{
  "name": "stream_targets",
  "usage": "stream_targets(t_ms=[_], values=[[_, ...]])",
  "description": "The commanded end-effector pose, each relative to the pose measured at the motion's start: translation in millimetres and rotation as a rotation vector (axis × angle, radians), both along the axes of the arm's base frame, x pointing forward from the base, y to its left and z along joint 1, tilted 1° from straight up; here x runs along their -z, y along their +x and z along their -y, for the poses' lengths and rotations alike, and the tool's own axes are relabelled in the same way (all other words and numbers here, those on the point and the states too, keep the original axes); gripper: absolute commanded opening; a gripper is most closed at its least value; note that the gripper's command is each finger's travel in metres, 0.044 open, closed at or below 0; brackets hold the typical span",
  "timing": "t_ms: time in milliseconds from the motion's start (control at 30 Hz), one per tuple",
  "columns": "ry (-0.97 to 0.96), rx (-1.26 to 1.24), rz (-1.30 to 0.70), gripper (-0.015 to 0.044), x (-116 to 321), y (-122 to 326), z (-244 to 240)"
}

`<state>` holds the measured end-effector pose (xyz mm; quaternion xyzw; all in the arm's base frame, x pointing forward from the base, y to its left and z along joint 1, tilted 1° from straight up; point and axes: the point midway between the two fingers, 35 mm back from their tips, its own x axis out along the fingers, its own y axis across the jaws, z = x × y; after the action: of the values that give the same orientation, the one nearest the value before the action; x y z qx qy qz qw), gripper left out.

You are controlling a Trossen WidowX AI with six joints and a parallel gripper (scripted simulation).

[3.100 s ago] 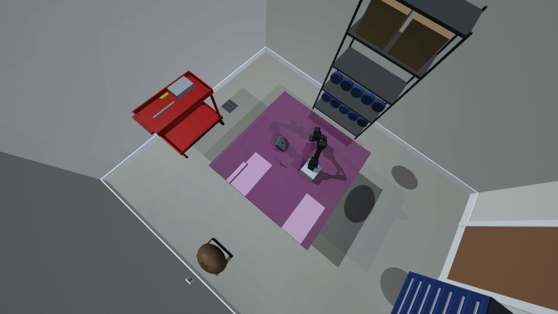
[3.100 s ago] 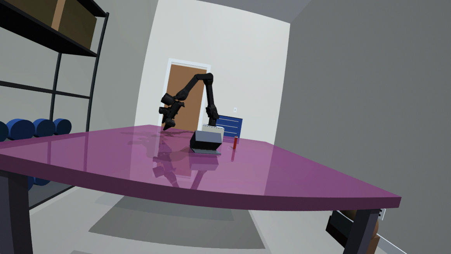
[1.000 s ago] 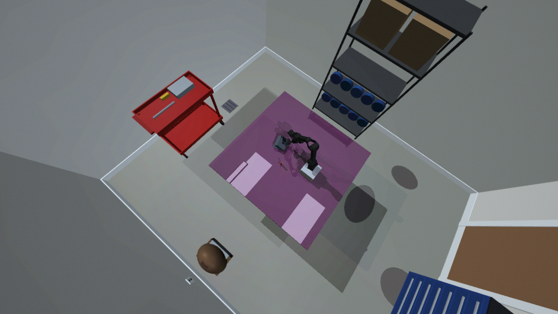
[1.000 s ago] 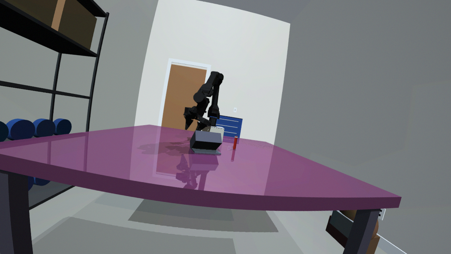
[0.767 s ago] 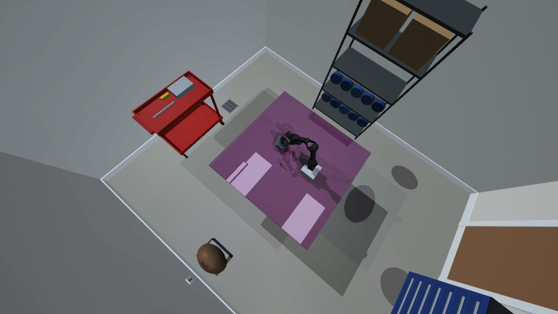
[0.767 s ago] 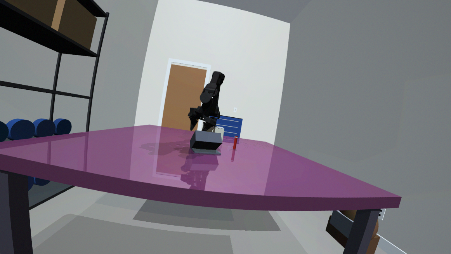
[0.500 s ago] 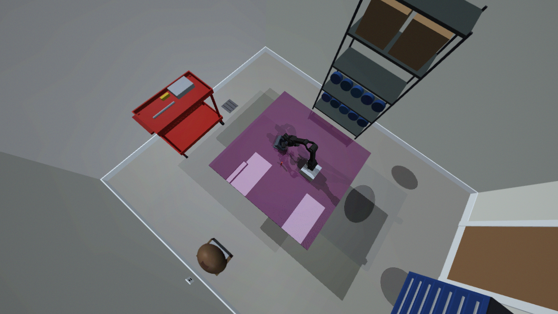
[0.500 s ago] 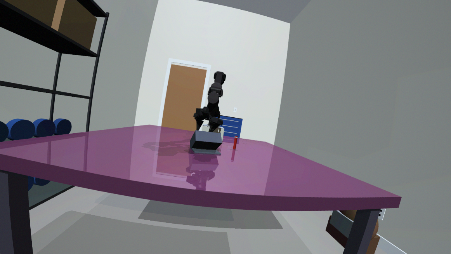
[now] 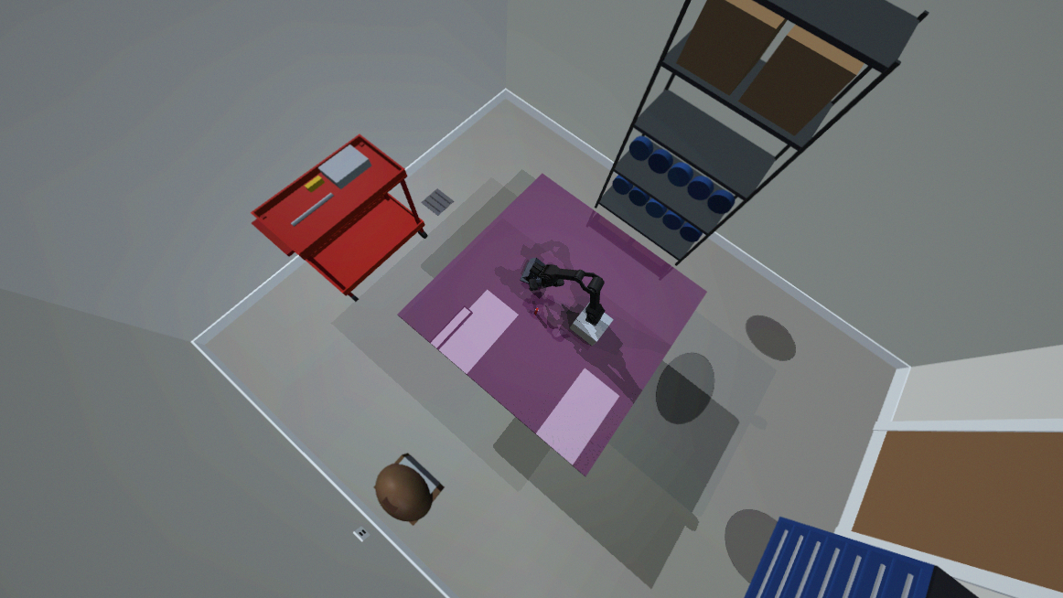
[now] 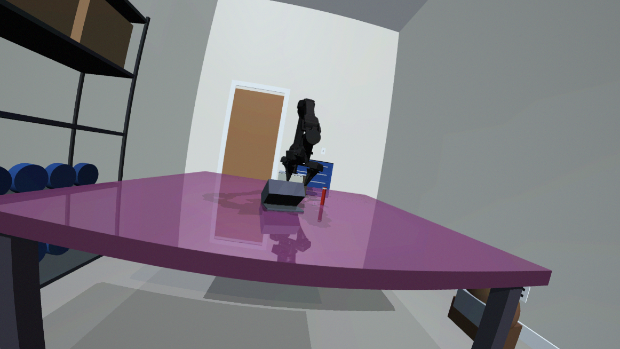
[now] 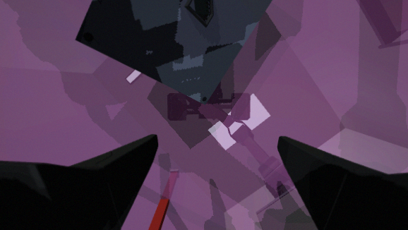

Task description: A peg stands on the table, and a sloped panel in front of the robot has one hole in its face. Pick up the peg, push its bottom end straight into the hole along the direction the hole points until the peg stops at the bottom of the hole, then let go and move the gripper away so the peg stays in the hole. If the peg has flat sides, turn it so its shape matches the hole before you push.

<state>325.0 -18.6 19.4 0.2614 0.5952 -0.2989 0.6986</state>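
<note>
A red peg [image 9: 536, 310] [image 10: 323, 196] [image 11: 159, 214] stands upright on the table. In the wrist view its foot shows near the left finger, its top is cut off by the lower edge, and its sides look flat. A dark grey sloped panel [image 9: 529, 269] [image 10: 284, 187] [image 11: 226, 60] fills the top middle of the wrist view. Its hole [image 11: 202, 10], with a pointed corner, is partly cut off there. My gripper [image 10: 297, 182] [image 11: 217, 141] is open and empty. It hangs above and behind the panel in the exterior view, left of the peg and clear of it.
The glossy purple table [image 9: 647, 296] [image 10: 390, 242] carries the arm's pale base [image 9: 592, 327]. A shelf rack [image 9: 703, 137] stands past one table edge, and a red cart [image 9: 364, 241] past another. A brown stool [image 9: 402, 490] and a blue cabinet [image 9: 840, 564] stand on the floor.
</note>
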Motion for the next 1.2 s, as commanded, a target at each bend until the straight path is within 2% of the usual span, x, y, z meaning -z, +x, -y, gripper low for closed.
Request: stream_targets(t_ms=[0,900,1167], values=[[0.024,-0.008,-0.003,0.0440,-3,-1,-19],[0.125,-0.084,-0.072,0.0440,-20,-34,-131],[0.129,-0.088,-0.077,0.0440,-18,-36,-136]])
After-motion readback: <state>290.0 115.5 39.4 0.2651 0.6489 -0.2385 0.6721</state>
